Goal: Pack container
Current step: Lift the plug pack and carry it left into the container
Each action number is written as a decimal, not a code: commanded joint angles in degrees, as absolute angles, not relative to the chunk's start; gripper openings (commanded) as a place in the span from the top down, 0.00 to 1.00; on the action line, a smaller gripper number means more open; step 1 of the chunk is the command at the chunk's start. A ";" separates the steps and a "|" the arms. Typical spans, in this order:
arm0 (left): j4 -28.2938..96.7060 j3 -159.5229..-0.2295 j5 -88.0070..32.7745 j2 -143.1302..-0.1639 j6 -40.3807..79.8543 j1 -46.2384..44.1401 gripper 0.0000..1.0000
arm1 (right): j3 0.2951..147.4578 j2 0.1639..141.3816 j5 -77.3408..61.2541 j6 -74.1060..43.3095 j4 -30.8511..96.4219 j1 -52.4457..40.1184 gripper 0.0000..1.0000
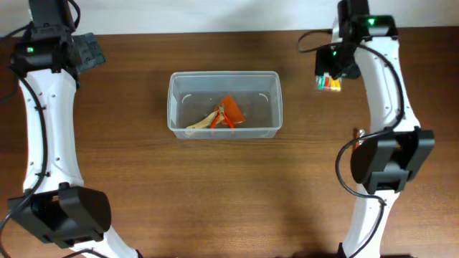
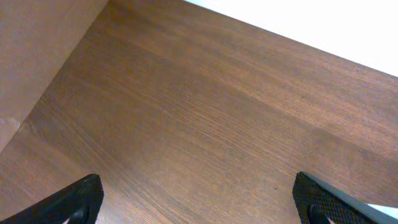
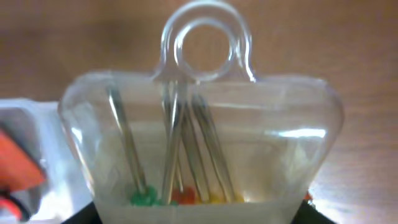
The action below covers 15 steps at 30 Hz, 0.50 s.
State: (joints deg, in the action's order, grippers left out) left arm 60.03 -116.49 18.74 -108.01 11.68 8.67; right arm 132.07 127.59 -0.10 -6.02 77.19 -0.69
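The container (image 1: 176, 107), a clear rectangular tub, stands mid-table and holds an orange piece (image 1: 231, 111) and a pale beige piece (image 1: 201, 125). At the far right, my right gripper (image 1: 331, 75) is shut on a small clear packet (image 1: 328, 84). The right wrist view shows that packet (image 3: 199, 143) close up. It has a hanging loop and holds thin picks with green, red and yellow heads, and it fills the gap between my right gripper's (image 3: 199, 214) fingers. My left gripper (image 1: 86, 51) is at the far left, and in its wrist view this gripper (image 2: 199, 199) stands open over bare wood.
A corner of the tub (image 3: 25, 124) and some of its orange contents show at the left of the right wrist view. The table's far edge (image 2: 298, 34) runs near my left gripper. Both arm bases sit at the near corners.
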 commanded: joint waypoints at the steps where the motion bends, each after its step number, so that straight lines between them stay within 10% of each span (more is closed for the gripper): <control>1: 59.90 -116.88 19.29 -107.50 12.38 8.80 0.01 | 138.04 127.11 0.01 -4.73 79.64 -4.16 0.50; 15: 59.90 -116.88 19.29 -107.50 12.38 8.80 0.01 | 138.82 127.09 0.69 -9.85 82.78 -23.70 0.50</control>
State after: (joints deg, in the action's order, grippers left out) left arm 60.03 -116.49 18.74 -108.01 11.68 8.67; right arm 137.49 127.61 -0.03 -6.52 82.72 -20.58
